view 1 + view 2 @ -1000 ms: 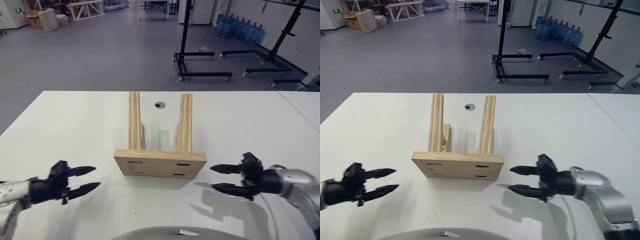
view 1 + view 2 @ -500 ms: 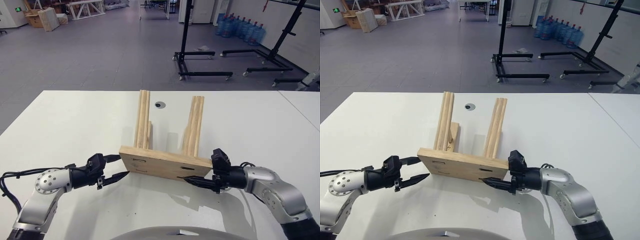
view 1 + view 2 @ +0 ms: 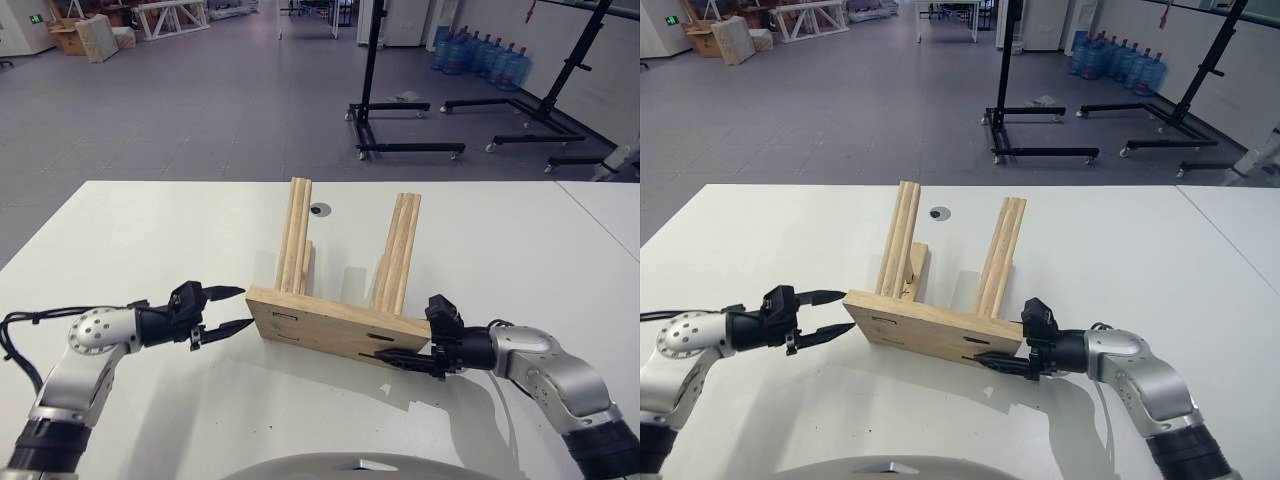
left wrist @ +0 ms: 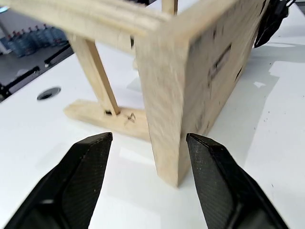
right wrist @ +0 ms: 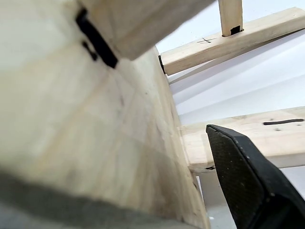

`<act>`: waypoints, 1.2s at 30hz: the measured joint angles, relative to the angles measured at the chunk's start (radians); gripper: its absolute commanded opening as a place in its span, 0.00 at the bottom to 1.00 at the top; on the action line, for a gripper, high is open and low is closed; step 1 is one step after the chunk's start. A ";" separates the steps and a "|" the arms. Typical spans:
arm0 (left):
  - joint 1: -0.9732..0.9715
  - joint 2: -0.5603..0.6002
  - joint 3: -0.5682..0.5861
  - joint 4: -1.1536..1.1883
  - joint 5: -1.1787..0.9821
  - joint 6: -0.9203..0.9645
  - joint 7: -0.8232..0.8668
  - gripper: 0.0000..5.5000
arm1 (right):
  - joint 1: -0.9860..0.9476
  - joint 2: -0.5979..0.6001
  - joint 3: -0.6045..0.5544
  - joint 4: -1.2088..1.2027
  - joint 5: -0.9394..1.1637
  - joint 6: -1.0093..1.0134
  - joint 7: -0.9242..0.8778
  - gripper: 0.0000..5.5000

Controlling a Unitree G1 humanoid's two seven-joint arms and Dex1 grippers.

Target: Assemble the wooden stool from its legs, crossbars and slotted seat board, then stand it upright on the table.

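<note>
The stool (image 3: 340,290) looks put together already: its legs (image 3: 297,235) sit in the seat board (image 3: 325,325). But it lies on its side on the desk (image 3: 140,230), so we think the step in hand is the last one, standing it up.

Our left gripper (image 3: 246,307) is partly open and holds nothing. The near end of the seat board is just in front of it, in line with the gap between its fingers (image 4: 86,176), and not touching them. The legs point away from it, past the board.

Our right gripper (image 3: 392,356) is right up against the other end of the seat board, low down by the corner. We cannot tell if it is grasping the board or only touching it.

Next, we think the left gripper needs to slide forward over the board's end and squeeze. Then both grippers should tip the board up together, so the legs swing down to the desk. If one side goes first, the stool could twist.
</note>
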 measured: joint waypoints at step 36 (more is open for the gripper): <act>-0.250 -0.080 0.101 -0.150 -0.688 0.824 0.251 0.35 | -0.635 -0.022 -0.181 0.383 0.398 0.866 0.110 0.35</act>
